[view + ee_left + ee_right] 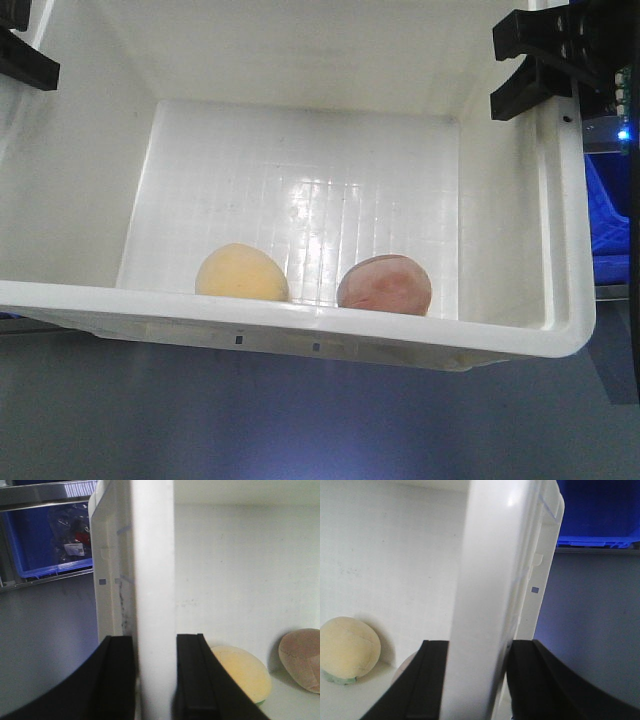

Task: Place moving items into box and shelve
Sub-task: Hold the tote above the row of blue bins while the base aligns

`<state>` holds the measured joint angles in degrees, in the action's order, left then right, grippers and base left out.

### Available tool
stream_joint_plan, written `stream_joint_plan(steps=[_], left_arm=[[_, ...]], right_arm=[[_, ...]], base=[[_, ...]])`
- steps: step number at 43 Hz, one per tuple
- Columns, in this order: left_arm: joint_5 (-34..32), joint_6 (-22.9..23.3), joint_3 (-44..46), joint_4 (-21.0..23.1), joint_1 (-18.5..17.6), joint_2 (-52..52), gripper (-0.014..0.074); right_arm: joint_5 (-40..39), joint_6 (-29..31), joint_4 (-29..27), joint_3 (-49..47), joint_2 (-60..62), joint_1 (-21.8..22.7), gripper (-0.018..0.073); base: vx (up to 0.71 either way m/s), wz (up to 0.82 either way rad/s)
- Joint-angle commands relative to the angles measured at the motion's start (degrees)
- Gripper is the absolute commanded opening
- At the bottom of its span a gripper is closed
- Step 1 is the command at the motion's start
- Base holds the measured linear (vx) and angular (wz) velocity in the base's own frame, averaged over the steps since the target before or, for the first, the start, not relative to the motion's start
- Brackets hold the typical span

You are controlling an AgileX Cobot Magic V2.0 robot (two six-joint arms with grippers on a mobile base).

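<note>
The white box [300, 325] fills the front view, tilted toward the camera. On its grid floor by the near wall lie both moving items, a pale yellow-tan lump [241, 272] and a pinkish-red lump [385, 284]. My left gripper [155, 680] is shut on the box's left wall [155, 580], with one black finger on each side. The yellow lump [245, 672] and the pink lump [302, 657] show just inside. My right gripper [477, 680] clamps the right wall [490, 580] the same way. There the yellow lump [347, 650] shows, and the pink one [407, 667] is mostly hidden behind a finger.
A blue bin [50, 535] with packaged items sits under a metal shelf rail [45, 492], left of the box. Another blue bin [600, 510] stands on a shelf to the right. A grey surface [300, 420] lies below the box.
</note>
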<state>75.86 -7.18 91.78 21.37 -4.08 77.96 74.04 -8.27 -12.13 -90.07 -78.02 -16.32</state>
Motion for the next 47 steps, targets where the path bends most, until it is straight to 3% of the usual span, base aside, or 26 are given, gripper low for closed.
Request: stream_joint_plan(steps=[1, 47], left_arm=[[-3.9, 0.1, 2.4, 8.3, -0.6, -2.4, 0.0], [-3.9, 0.1, 2.4, 8.3, -0.6, -2.4, 0.0002]], right_arm=[[-3.7, 1.6, -7.6, -2.7, 2.3, -0.4, 0.0], [-3.6, 1.6, -7.6, -2.7, 2.3, -0.4, 0.0]], base=[[0.07, 0.28], [0.12, 0.26]])
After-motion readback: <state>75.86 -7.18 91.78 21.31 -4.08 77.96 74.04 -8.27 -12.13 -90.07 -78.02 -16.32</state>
